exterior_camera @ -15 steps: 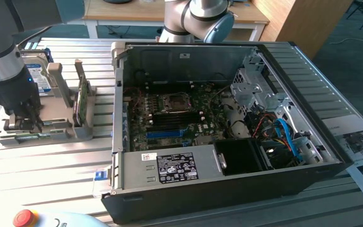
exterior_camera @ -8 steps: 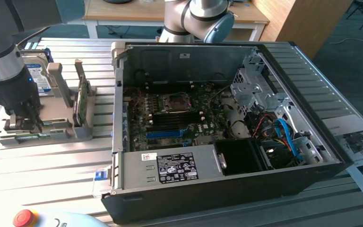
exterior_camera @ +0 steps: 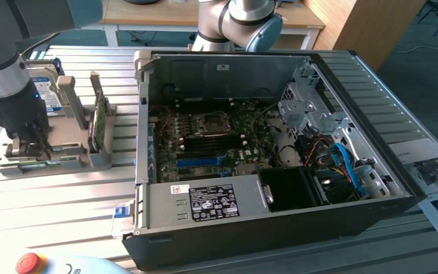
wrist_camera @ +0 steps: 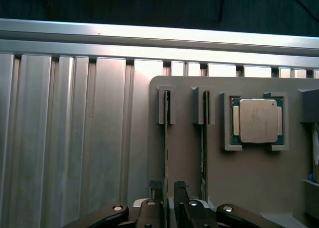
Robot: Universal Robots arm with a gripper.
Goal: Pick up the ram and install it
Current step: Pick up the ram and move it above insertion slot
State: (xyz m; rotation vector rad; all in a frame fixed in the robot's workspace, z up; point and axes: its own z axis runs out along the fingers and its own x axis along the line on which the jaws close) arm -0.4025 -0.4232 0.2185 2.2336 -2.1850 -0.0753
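You have a slatted metal table [exterior_camera: 52, 205] with an open computer case [exterior_camera: 280, 228] lying on it, motherboard facing up. On the exterior view's left of the case, your arm [exterior_camera: 6, 85] stands over a grey holder [exterior_camera: 67, 162]. The holder is beside the case but not touching it.

A green expansion card [exterior_camera: 97, 120] stands upright in the holder, on the side nearer the case. A hard drive [exterior_camera: 48, 91] with a blue label stands behind the arm.

In the wrist view the holder has two narrow slots side by side, each with a thin stick standing on edge. A processor [wrist_camera: 258, 120] lies flat in a square recess just beside the second stick [wrist_camera: 204, 138].

Your gripper [wrist_camera: 168, 185] is down at the holder, over the ram [wrist_camera: 166, 138], which is the stick in the slot farther from the processor. The ram sits in its slot and runs straight between the two fingers [wrist_camera: 180, 188], one finger on each side of it.

The jaws stand partly open, with a small gap showing between each finger and the stick. They have hold of nothing.
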